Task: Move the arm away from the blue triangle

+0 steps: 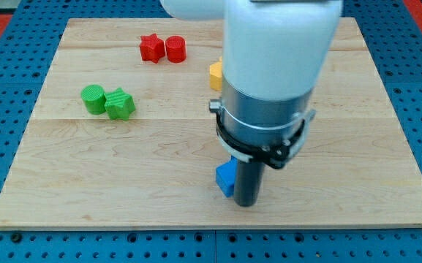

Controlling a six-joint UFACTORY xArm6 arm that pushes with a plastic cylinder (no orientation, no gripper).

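Near the board's (64, 190) front edge, right of centre, my tip (246, 204) rests touching the right side of the blue triangle (226, 177); no pincer exists, just the bare rod; far left lie a red star (151, 48) and red cylinder (175, 49); nearer, a green cylinder (92, 98) touches a green star (120, 104); a yellow block (216, 74) peeks from behind the arm.

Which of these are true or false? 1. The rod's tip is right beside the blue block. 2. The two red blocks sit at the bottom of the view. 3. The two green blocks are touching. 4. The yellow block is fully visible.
1. True: my tip sits right against the blue block, on its right in the view.
2. False: the red star and red cylinder are near the view's top.
3. True: the green cylinder and green star touch.
4. False: the arm hides most of the yellow block.
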